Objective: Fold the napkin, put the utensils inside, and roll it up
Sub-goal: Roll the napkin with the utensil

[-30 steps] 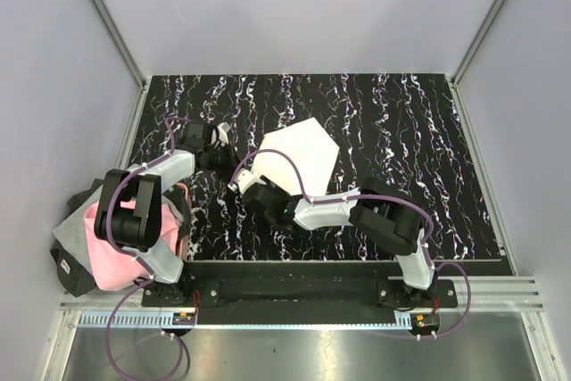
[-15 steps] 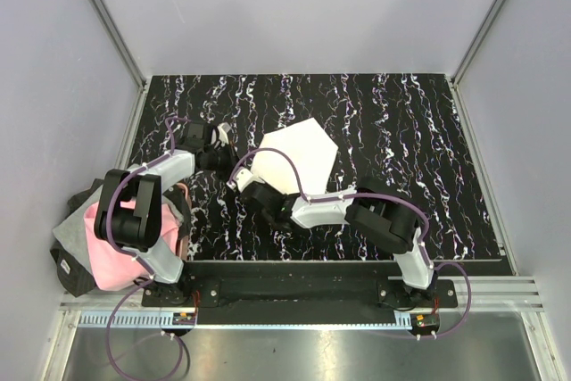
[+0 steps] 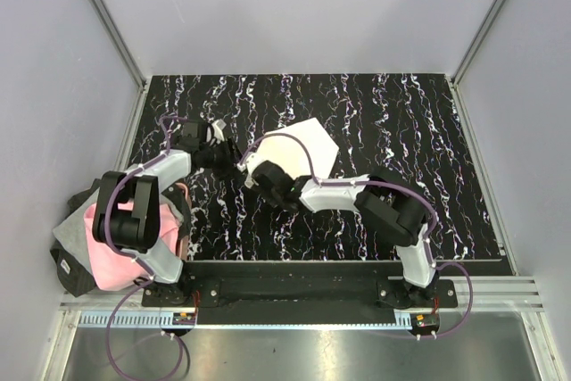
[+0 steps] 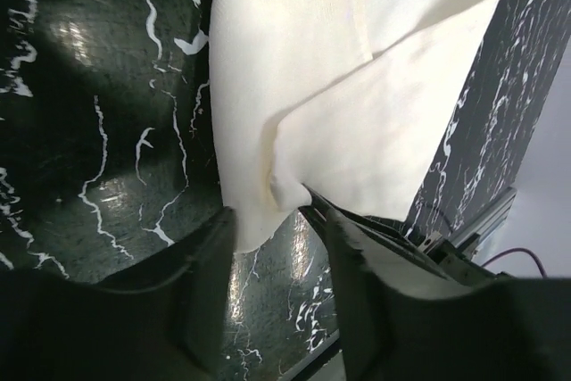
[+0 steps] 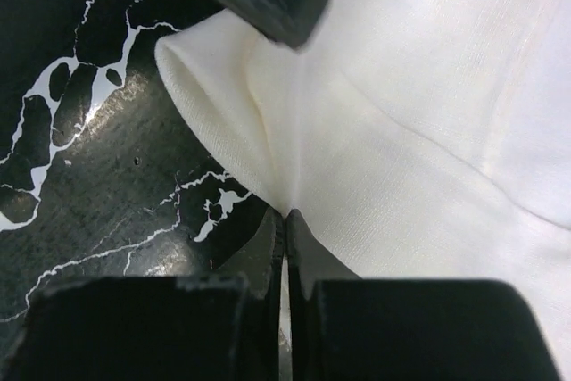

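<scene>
The cream napkin [image 3: 302, 143] lies partly folded on the black marbled table [image 3: 401, 131]. My right gripper [image 3: 253, 169] is shut on the napkin's near-left edge; in the right wrist view the jaws [image 5: 285, 219] pinch a raised fold of the napkin [image 5: 401, 113]. My left gripper [image 3: 223, 137] stands just left of that spot, open. In the left wrist view its fingers [image 4: 211, 278] are spread on either side of the napkin's corner [image 4: 254, 216] without pressing it. The utensils are out of view.
A pink and grey cloth [image 3: 98, 238] lies heaped off the table's left edge, beside the left arm's base. Grey walls with metal posts [image 3: 107, 20] close in the table on three sides.
My right gripper has shut on the napkin's edge and stayed roughly in place. My left gripper, shut before, has opened and let the napkin's corner go.
</scene>
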`<state>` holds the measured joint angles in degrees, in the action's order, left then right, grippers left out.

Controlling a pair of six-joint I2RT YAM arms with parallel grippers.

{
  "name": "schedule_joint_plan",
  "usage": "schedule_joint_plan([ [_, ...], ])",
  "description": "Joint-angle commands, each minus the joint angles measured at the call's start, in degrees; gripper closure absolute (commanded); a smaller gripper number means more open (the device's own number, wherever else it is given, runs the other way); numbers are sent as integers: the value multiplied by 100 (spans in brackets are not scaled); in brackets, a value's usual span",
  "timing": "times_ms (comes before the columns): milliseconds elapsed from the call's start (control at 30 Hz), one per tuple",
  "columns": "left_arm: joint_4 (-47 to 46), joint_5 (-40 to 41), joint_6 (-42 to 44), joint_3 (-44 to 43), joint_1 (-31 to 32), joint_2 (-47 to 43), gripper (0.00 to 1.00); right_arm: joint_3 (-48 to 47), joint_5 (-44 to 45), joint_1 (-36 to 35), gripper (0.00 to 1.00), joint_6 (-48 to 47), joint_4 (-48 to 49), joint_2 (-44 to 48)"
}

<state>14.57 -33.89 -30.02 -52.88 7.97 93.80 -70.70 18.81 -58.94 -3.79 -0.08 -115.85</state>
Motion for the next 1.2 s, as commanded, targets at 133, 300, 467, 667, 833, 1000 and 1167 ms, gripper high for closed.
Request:
schedule_joint_plan([
  [133,-226,128,-65,85,-313,-651,42,-181,-2275,628,100,616,-1609,239],
  [300,-226,628,-39,400,-304,-1126,37,-532,-3523,980,100,819,-2110,204],
  [467,-226,1207,75,814,2,-1715,30,-997,-4393,1340,100,941,-2584,-77],
  [667,-253,1744,137,1201,565,-2058,23,-1621,-5500,1692,100,1214,-3137,-586],
  [833,-700,1649,233,1693,890,-2348,19,-2044,-5932,1859,100,1214,-3621,-956],
  [1000,-1052,1807,190,2019,1242,-2507,16,-2405,-6222,1965,100,1311,-3868,-1326],
  [1167,-1228,1860,251,2063,1383,-2340,15,-2546,-6328,2053,100,1399,-4000,-1554],
])
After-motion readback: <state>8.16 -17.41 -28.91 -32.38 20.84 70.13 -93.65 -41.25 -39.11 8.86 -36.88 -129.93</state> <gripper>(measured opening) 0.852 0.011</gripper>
